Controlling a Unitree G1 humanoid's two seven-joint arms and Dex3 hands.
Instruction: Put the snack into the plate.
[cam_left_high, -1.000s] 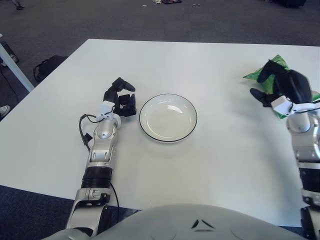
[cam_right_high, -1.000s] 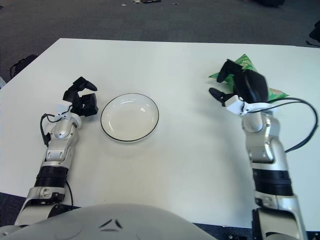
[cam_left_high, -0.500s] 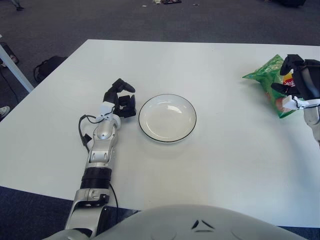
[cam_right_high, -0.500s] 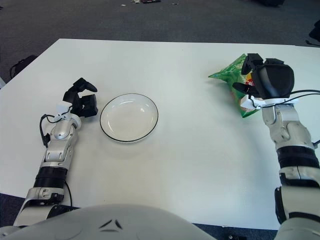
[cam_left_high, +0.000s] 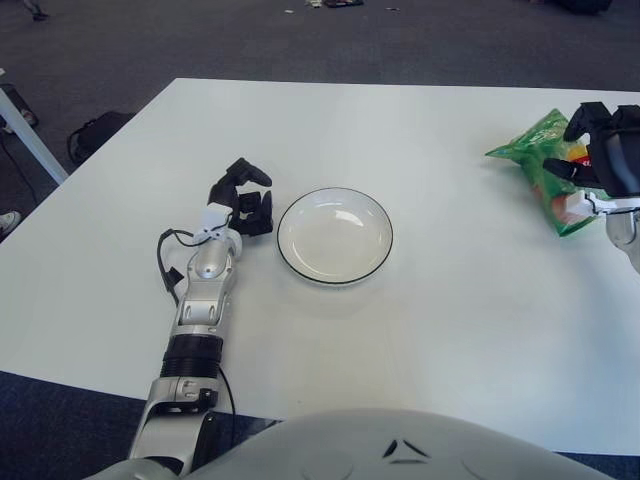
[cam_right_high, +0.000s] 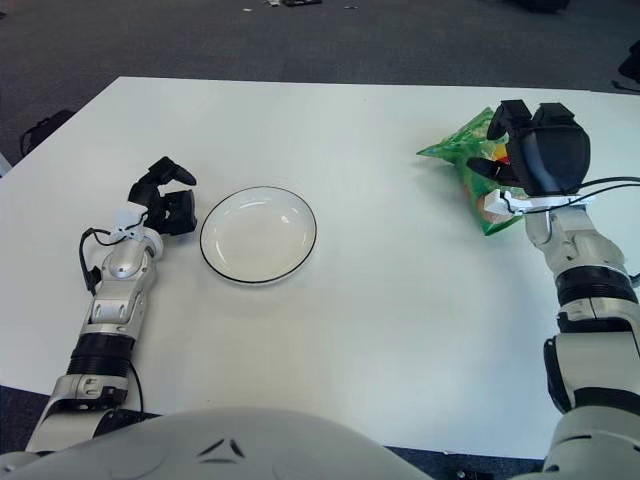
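Right hand (cam_right_high: 520, 150) grips the green snack bag (cam_right_high: 470, 170) — wrist fully visible only in the right eye view.

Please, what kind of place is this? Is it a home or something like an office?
Probably an office or lab, not a home: a plain white table on dark carpet floor, with a bag lying on the carpet. On the table, only a plate and a green snack bag.

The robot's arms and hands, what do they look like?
Both arms are silver-grey metal with black ribbed collars at the joints. The left hand and right hand are black with three fingers, on white wrist pieces. A thin black cable loops beside each forearm.
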